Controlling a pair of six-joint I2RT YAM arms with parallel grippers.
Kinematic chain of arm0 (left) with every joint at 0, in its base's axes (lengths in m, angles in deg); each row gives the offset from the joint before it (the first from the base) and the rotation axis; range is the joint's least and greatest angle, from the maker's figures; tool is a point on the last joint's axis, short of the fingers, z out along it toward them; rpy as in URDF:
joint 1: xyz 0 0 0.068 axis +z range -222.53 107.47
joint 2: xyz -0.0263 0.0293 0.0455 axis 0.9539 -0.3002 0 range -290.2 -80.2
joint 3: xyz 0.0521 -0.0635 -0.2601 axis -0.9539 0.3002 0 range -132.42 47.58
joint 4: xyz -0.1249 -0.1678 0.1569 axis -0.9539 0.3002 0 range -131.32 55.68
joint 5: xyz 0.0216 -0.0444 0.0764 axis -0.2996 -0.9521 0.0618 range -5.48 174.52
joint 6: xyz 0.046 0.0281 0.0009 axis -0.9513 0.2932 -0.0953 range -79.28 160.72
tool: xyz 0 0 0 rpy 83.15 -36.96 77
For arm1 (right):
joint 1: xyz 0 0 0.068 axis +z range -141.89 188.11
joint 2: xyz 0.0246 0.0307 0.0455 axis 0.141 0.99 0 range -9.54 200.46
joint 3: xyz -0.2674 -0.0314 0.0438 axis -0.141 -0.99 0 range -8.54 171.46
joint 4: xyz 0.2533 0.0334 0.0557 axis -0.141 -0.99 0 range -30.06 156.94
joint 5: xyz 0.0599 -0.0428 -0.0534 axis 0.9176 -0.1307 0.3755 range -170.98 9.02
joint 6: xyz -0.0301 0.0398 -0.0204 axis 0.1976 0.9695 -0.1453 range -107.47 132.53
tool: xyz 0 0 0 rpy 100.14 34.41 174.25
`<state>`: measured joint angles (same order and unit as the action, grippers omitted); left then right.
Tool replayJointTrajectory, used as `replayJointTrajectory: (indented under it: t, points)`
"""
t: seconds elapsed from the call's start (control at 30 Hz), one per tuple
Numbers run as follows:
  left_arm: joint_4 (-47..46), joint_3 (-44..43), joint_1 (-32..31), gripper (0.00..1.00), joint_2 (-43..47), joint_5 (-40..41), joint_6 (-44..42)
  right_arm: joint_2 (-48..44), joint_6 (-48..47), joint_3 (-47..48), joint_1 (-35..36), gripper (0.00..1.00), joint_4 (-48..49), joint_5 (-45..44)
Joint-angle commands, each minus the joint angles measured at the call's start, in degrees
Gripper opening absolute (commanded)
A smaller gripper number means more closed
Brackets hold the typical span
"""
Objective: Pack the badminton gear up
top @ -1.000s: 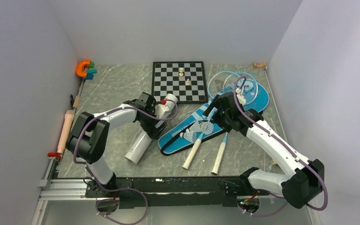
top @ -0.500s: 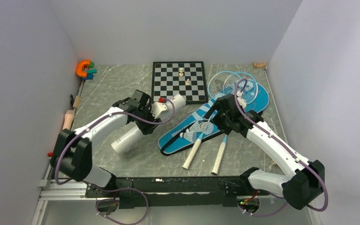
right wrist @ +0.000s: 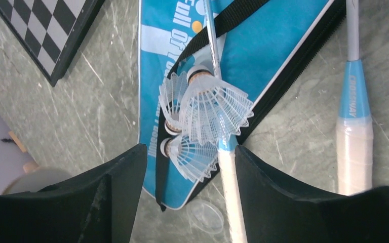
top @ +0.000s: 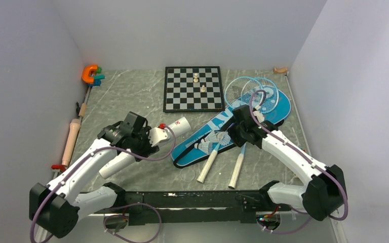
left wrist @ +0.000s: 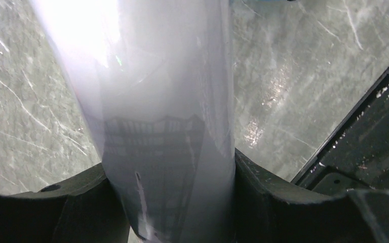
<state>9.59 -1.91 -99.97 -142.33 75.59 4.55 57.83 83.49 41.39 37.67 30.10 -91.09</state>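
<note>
My left gripper point(top: 149, 137) is shut on the long white tube point(top: 174, 126), which lies slanted left of the blue bag. In the left wrist view the tube point(left wrist: 157, 101) fills the gap between both fingers of that gripper point(left wrist: 168, 167). The blue bag point(top: 192, 149) lies flat with two light-blue rackets point(top: 243, 88) across it, their white handles point(top: 207, 167) pointing to the near edge. Three white shuttlecocks point(right wrist: 207, 111) rest on the bag point(right wrist: 263, 45). My right gripper point(right wrist: 190, 148) hangs open over them, one finger on each side, the right one beside a racket handle point(right wrist: 230, 192).
A chessboard point(top: 192, 88) with two pieces lies behind the bag. A wooden rolling pin point(top: 71, 142) lies along the left wall, an orange toy point(top: 91, 74) in the far left corner. A clear round lid point(top: 186, 174) lies near the handles. A black rail point(top: 182, 200) runs along the front.
My left gripper closed on the tube and carried it left and toward the near edge. The right gripper's jaws narrowed around the shuttlecocks and dropped a little.
</note>
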Motion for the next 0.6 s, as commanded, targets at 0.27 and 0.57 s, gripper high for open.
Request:
replayJointTrajectory:
  t: [0.27, 0.57]
  points:
    - [3.84, 2.87, -0.24, 0.60, 10.90, -2.59, -5.54, 10.90, 4.43, 2.90, -0.12, 0.59, 5.52, -4.93]
    - [6.69, 3.93, -0.85, 0.62, 15.11, -3.18, -12.29, 11.86, 6.97, 1.54, -0.03, 0.49, 8.13, -7.90]
